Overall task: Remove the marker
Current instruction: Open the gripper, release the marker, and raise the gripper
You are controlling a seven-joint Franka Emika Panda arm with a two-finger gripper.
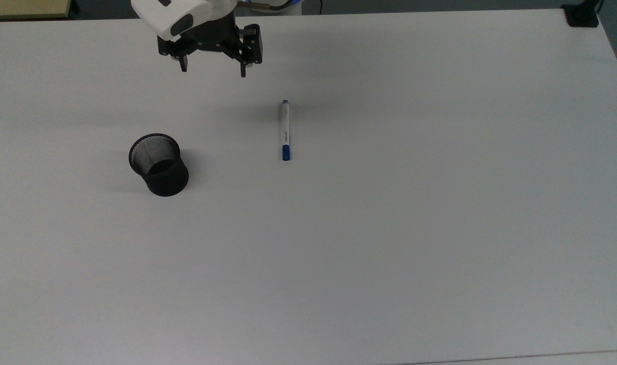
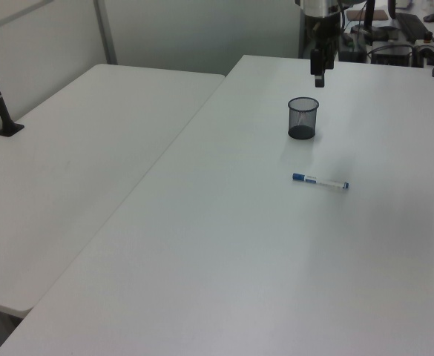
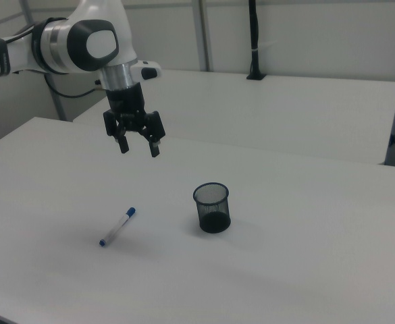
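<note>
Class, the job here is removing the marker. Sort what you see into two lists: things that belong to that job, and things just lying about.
Belongs to the job:
marker, lying flat on the table
claw, open, raised above the table

Just lying about:
black mesh cup, upright and empty
white table

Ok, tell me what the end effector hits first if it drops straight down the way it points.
Probably bare table. The open end effector points down, with the marker and mesh cup lying off to the sides; depth is uncertain.
</note>
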